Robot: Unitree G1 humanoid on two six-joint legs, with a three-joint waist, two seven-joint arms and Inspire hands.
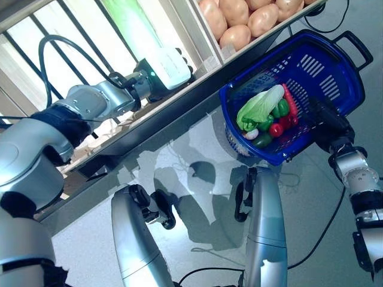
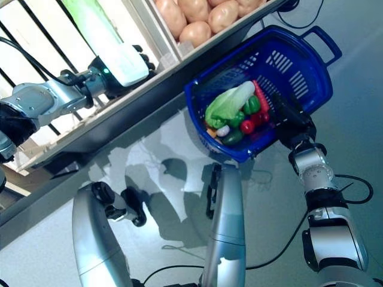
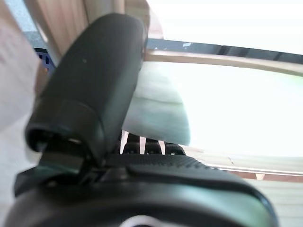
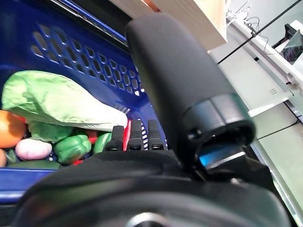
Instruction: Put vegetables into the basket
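Note:
My left hand [image 1: 145,81] reaches onto the wooden shelf and is open at a long pale green-and-white leafy vegetable [image 1: 166,64]. In the left wrist view its thumb [image 3: 90,90] lies over that vegetable [image 3: 156,113], with the fingers spread open. My right hand [image 1: 328,124] is open over the near side of the blue plastic basket [image 1: 335,72] beside the shelf. In the basket lie a green cabbage [image 4: 57,101], green peppers [image 4: 71,147], red pieces, a pale pink bulb [image 4: 32,148] and an orange vegetable.
A wooden crate of potatoes [image 1: 239,18] stands on the shelf just above the basket. The shelf's dark front edge [image 1: 179,110] runs diagonally between my two hands. The basket's blue handle [image 1: 359,45] sticks out on its far side. Grey floor lies below.

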